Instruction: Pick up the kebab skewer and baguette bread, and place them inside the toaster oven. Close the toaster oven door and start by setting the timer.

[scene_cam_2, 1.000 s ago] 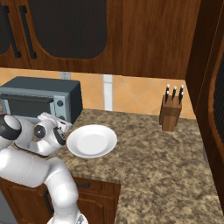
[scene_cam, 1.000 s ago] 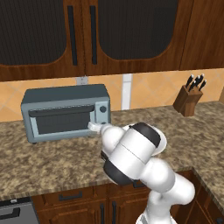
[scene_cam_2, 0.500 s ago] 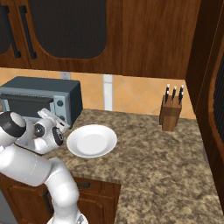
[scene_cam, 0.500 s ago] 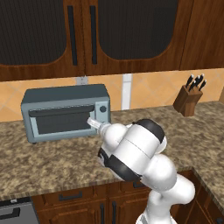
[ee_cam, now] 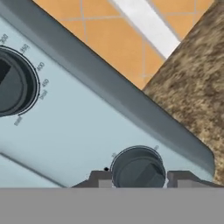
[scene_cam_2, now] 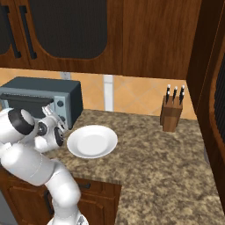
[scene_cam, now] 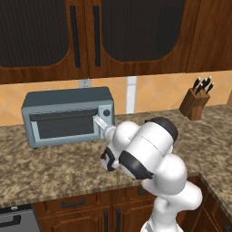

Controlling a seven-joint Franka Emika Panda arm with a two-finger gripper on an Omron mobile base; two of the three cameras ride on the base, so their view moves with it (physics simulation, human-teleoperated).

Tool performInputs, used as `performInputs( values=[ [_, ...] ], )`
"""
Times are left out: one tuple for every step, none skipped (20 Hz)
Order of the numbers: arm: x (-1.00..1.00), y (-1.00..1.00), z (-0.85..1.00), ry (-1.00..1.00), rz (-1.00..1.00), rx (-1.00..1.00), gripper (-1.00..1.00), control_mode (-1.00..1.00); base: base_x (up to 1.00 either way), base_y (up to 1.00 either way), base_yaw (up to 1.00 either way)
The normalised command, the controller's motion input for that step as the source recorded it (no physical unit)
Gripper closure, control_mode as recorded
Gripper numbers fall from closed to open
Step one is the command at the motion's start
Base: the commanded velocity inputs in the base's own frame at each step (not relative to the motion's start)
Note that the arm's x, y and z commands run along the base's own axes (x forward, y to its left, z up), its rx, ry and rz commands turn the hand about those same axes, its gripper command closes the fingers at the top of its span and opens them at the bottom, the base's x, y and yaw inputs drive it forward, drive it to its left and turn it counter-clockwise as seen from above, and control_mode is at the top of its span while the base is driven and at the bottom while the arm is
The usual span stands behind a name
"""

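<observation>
Blue-grey metal forms the toaster oven [scene_cam: 68, 117], which is set near the back edge of the speckled stone counter [scene_cam: 54, 167], against the tiled wall. The toaster oven door [scene_cam: 63, 124] is seen shut, its dark glass upright and its bar handle along the top edge. From this it is judged that loading is finished and only the timer step is left; the kebab skewer and baguette bread are presumably inside, though nothing can be made out through the glass.

The gripper [ee_cam: 139, 176] is brought up to the right-hand control panel, with a dark fingertip on either side of the lower knob [ee_cam: 138, 168]. The jaws are set narrowly, closed about that knob; actual contact is judged likely but cannot be confirmed. This placement is read as the grip needed for turning the timer. The upper knob [ee_cam: 11, 83], ringed with printed markings, is left untouched.

A white plate [scene_cam_2: 92, 141] lies bare near the front edge of the counter, just beside the arm. A wooden knife block [scene_cam_2: 171, 113] stands well apart, towards the back corner.
</observation>
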Motion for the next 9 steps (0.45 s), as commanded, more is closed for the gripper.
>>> performInputs(
  values=[
    [0.00, -0.24, 0.00, -0.15, 0.01, 0.46, 1.00, -1.00, 0.00, 0.00, 0.00],
    [0.00, -0.24, 0.00, -0.15, 0.01, 0.46, 1.00, -1.00, 0.00, 0.00, 0.00],
    [0.00, -0.24, 0.00, -0.14, 0.01, 0.46, 1.00, -1.00, 0.00, 0.00, 0.00],
    [0.00, -0.22, 0.00, -0.13, 0.00, 0.46, 1.00, -1.00, 0.00, 0.00, 0.00],
    [0.00, -0.21, 0.00, -0.12, 0.00, 0.46, 1.00, -1.00, 0.00, 0.00, 0.00],
    [0.00, -0.21, 0.00, -0.11, 0.00, 0.47, 1.00, -1.00, 0.00, 0.00, 0.00],
    [0.00, -0.23, 0.00, -0.11, 0.00, 0.47, 1.00, -1.00, 0.00, 0.00, 0.00],
    [0.00, -0.24, 0.00, -0.11, 0.00, 0.48, 1.00, -1.00, 0.00, 0.00, 0.00],
    [0.00, -0.24, 0.00, -0.12, 0.00, 0.49, 1.00, -1.00, 0.00, 0.00, 0.00]
  ],
)
